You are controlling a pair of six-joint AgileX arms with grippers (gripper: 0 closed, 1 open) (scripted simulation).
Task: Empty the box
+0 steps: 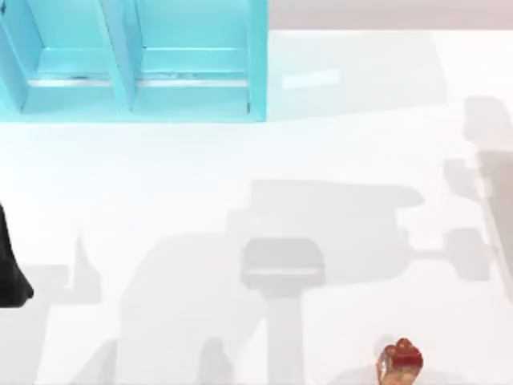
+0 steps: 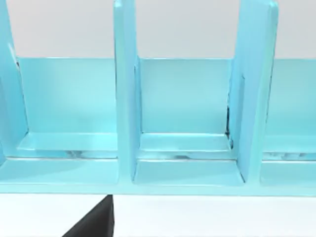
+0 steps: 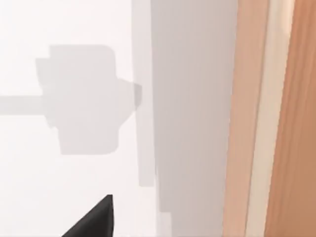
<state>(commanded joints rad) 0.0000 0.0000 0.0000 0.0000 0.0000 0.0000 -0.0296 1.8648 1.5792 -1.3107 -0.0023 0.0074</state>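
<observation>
The light blue box (image 1: 192, 88) stands at the table's back left, split by upright dividers into open compartments. In the left wrist view the box (image 2: 182, 98) is seen straight on from close by, and the compartments that show hold nothing. A small red and orange object (image 1: 401, 361) lies near the table's front edge, right of the middle. A black part of my left arm (image 1: 10, 269) juts in at the table's left edge. A dark tip of my left gripper (image 2: 94, 222) points toward the box. A dark tip of my right gripper (image 3: 94, 219) hangs over bare white table.
The white table (image 1: 337, 144) carries the grey shadows of both arms across its middle and right side. In the right wrist view a tan strip (image 3: 276, 118) runs past the table's edge.
</observation>
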